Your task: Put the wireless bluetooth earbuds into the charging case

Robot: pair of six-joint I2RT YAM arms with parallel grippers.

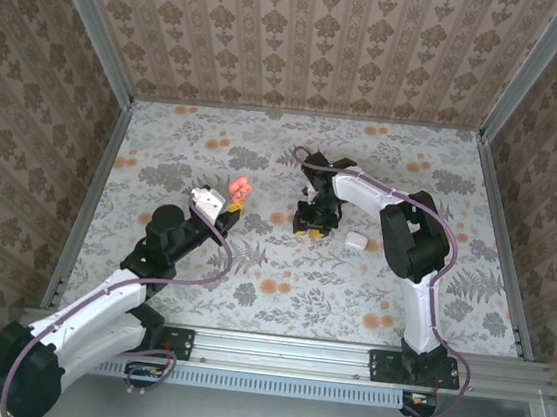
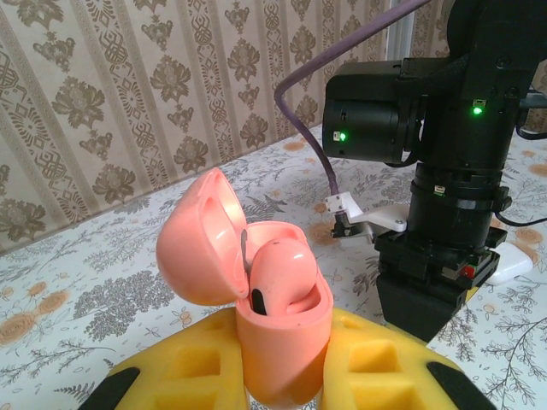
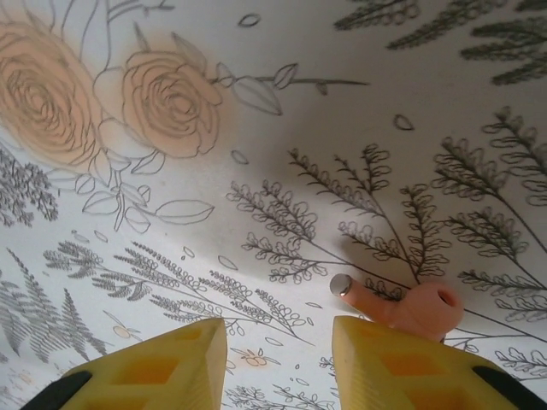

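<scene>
Left pincer [image 1: 227, 203]: its two yellow fingers [image 2: 184, 371] are closed tight on the bottom half of the charging case, one on each side. It holds the case up off the table.
Charging case [image 2: 278, 342]: coral pink, standing upright with its lid [image 2: 201, 239] flipped open to the left. From above it sits left of the middle of the table [image 1: 239, 192].
Earbud in the case [image 2: 282, 269]: one pink earbud sits in the open case, its round head poking up above the rim.
Right pincer [image 1: 312, 224]: points down near the middle of the table, to the right of the case and well apart from it. Its yellow fingers [image 3: 167, 367] are spread open with nothing between them [image 3: 278, 363].
Loose earbud [image 3: 402, 307]: lies on the table with its silver tip pointing left. It is at the tip of the right-side finger and partly hidden behind it. I cannot tell if they touch.
White pebble-like thing [image 1: 356, 242]: lies on the table just right of the right pincer.
Table [image 1: 200, 280]: covered in a cloth with grey ferns and orange flowers.
</scene>
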